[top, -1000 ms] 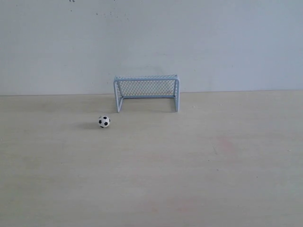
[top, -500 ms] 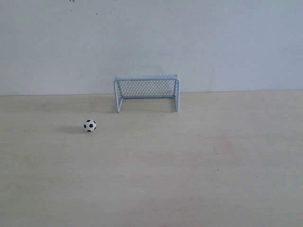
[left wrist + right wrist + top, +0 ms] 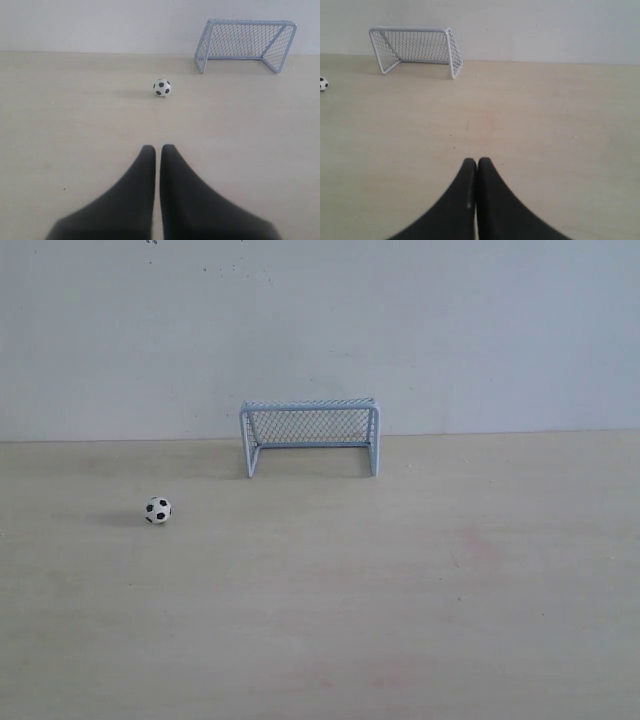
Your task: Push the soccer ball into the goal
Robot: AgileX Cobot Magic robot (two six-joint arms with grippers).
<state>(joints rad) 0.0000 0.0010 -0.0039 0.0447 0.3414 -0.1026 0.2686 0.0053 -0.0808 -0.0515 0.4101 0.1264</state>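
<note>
Left wrist view: left tool (image 3: 157,147) pinched shut, empty. Soccer ball (image 3: 161,87) on table (image 3: 75,125) straight ahead, well apart. Goal (image 3: 245,42) farther ahead, toward right tool's (image 3: 476,161) side, that tool also shut, empty. Likely approach step. Next: ball rolling farther left, away from goal.

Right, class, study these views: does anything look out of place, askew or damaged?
Only the soccer ball: it sits left of the goal, outside its mouth, and has rolled further away over the last second with nothing touching it. The goal stands upright, with no visible damage to its net.
</note>
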